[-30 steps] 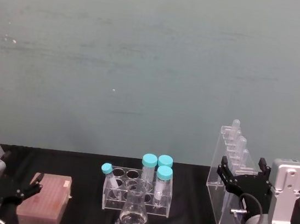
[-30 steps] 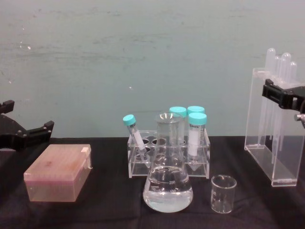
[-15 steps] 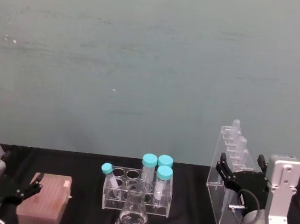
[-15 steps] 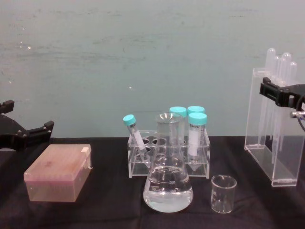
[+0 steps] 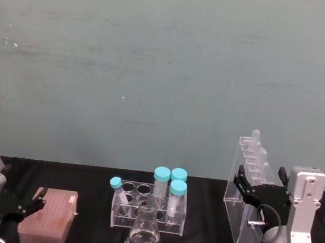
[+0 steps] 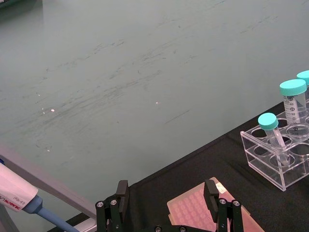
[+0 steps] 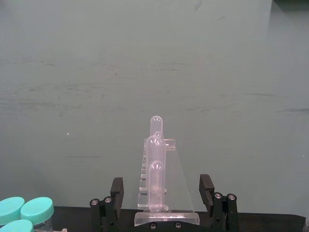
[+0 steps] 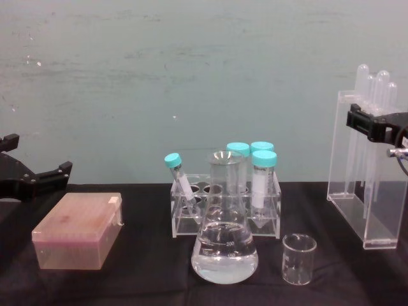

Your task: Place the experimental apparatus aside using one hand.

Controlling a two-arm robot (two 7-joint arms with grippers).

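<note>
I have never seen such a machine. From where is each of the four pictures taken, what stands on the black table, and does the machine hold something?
This is a robot with two arms, and each arm ends in a black two-finger gripper. One picture looks down from its head, one looks across the table from its chest, and one comes from each wrist. On the black table stand a pink box, a small rack of teal-capped tubes, a conical flask with clear liquid, a small beaker and a tall clear rack of plastic droppers. The right gripper is open, with a finger on each side of the tall rack's top, and nothing is gripped yet. The left gripper is open and idle by the pink box.
</note>
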